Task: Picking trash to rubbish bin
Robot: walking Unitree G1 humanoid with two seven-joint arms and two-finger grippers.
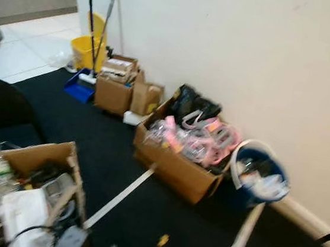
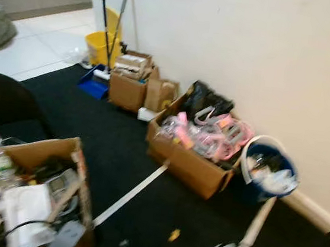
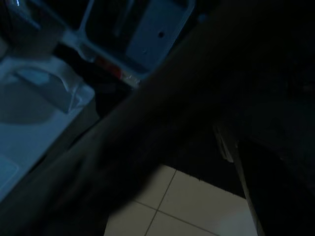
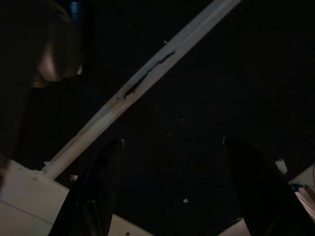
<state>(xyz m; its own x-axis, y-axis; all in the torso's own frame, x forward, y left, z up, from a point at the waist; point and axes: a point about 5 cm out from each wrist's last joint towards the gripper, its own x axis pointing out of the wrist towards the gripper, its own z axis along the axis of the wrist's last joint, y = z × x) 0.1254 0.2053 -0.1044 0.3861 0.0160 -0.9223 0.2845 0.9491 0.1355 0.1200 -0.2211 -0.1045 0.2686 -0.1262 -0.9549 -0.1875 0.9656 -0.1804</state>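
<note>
Black carpet runs along a white wall before us, crossed by a pale strip. Against the wall stands a blue bin already holding rubbish, beside a cardboard box of pink clutter. A small yellow scrap lies on the carpet near us. Our left wrist view is too dark, so we cannot tell that gripper's state. Our right gripper hangs over the carpet, fingers apart and empty.
</note>
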